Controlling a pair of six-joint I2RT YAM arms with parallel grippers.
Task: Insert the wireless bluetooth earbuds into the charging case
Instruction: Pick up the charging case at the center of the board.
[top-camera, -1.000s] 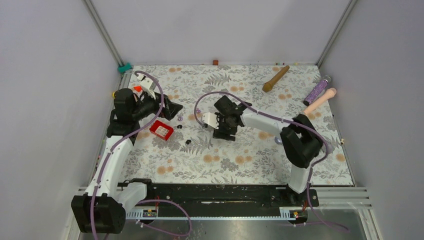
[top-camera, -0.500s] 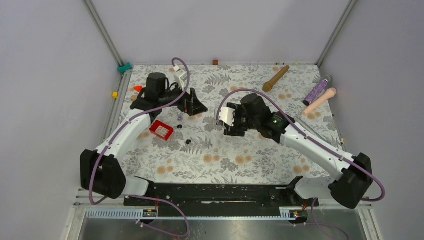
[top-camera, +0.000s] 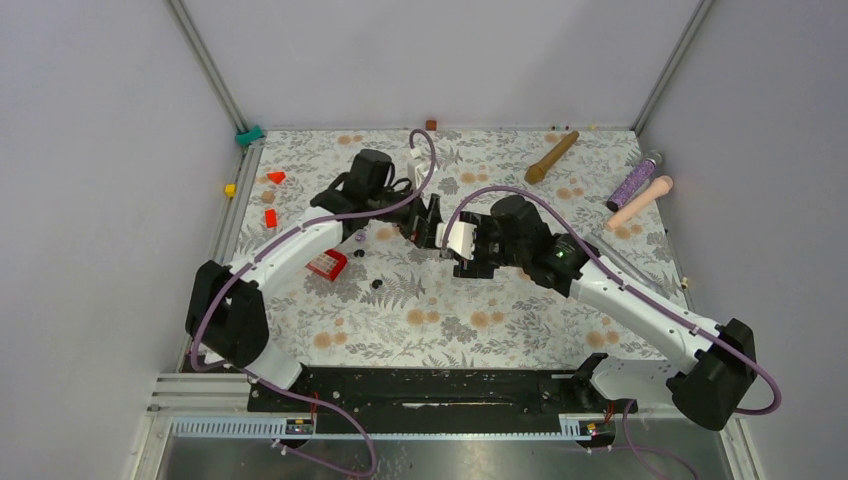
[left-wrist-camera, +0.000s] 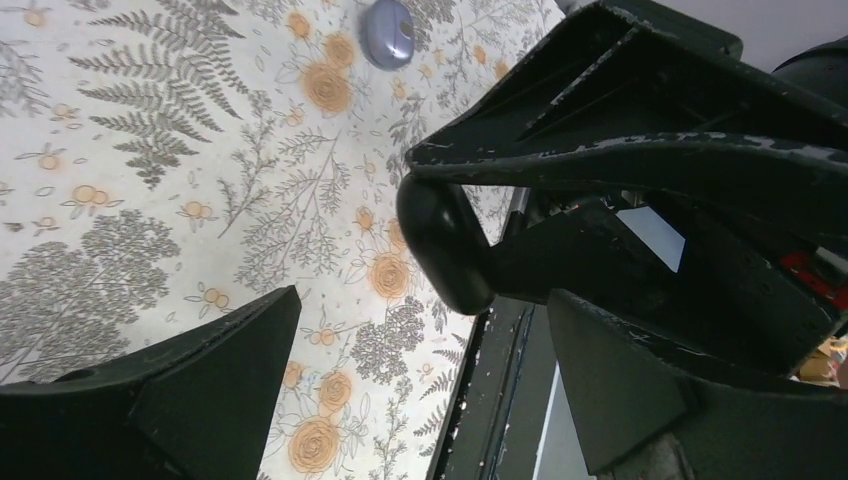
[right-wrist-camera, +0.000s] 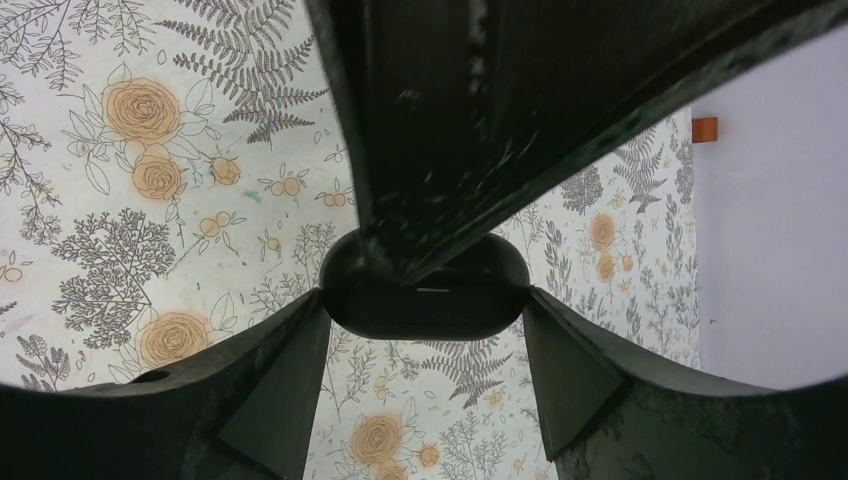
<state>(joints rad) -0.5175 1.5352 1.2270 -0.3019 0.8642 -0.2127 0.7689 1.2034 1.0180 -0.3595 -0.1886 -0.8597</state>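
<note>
Loosely scattered on the floral table (top-camera: 520, 330), left of its middle, three of the earbuds show. They are a pale purple earbud (top-camera: 358, 237), a black earbud (top-camera: 357, 254) just beside it toward the near edge, and a second black earbud (top-camera: 376, 284) nearer that edge again. All three lie near the red tray (top-camera: 322, 266), and none sits in the charging case (right-wrist-camera: 470, 300).

That black, rounded case is up off the table near its middle, pinched between the fingers of the right gripper (right-wrist-camera: 425, 312). Its jaws stand partly apart, one pad against each end of the case. Whether the lid is up I cannot tell.

The left gripper (left-wrist-camera: 422, 297) meets the case from the left, jaws spread wide and holding nothing.

Toward the far right corner lie a brown wooden rod (top-camera: 551, 157), a glittery purple tube (top-camera: 635, 180) and a pink rod (top-camera: 640, 202).
</note>
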